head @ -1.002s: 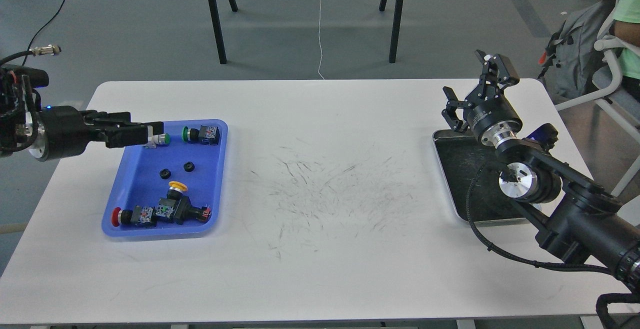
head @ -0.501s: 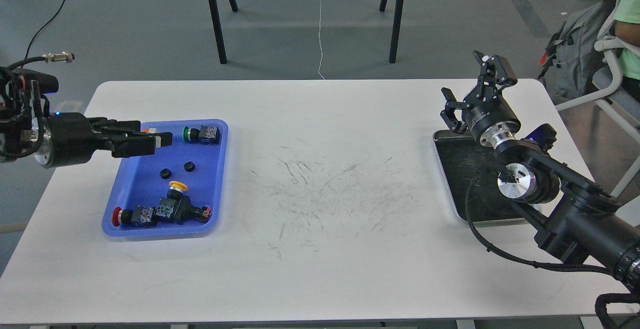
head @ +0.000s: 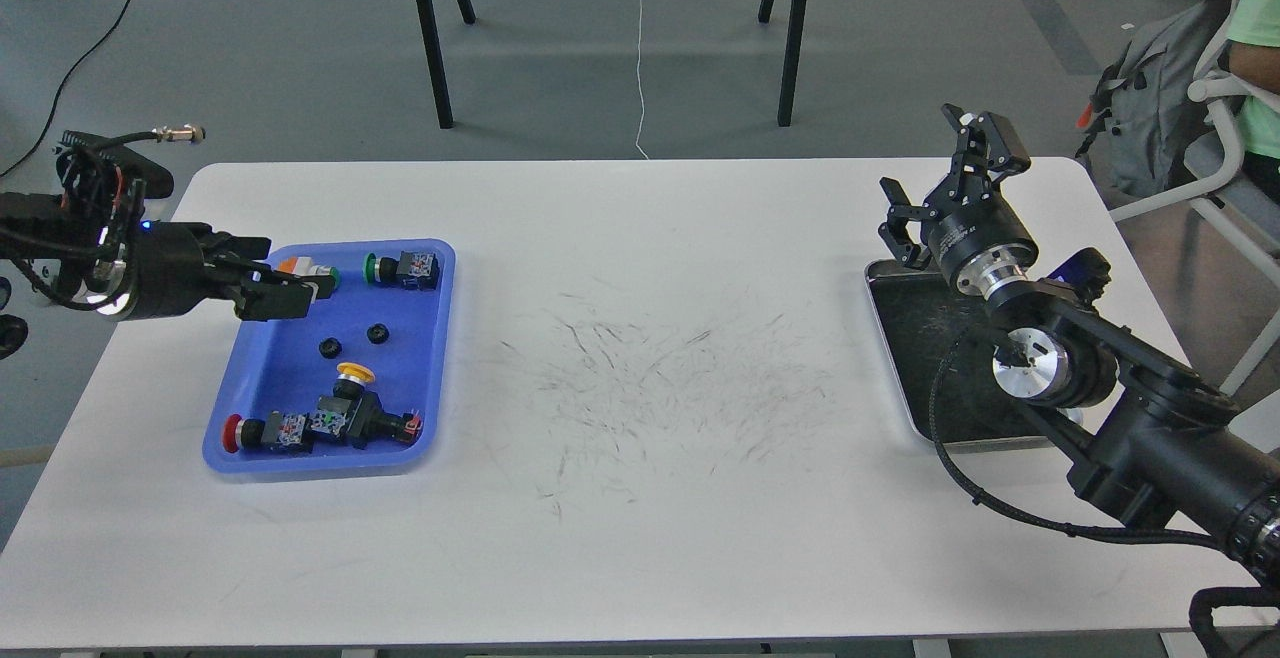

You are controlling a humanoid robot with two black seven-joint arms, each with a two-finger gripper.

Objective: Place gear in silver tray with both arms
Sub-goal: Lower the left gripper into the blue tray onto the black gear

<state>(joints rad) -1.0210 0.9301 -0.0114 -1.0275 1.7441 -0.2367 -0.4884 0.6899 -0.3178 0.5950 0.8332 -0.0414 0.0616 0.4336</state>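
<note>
White and scuffed with dark scratches, the table carries a blue tray on one side and the silver tray on the other. Over the blue tray's far left corner hangs the left gripper, seen side-on and dark, so whether its fingers are parted cannot be told; nothing shows between them. Just beyond its tip lies a green-capped push button, and below and to its right sit two small black gears. At the silver tray's far edge the right gripper stands with fingers spread wide and empty, touching nothing.
</note>
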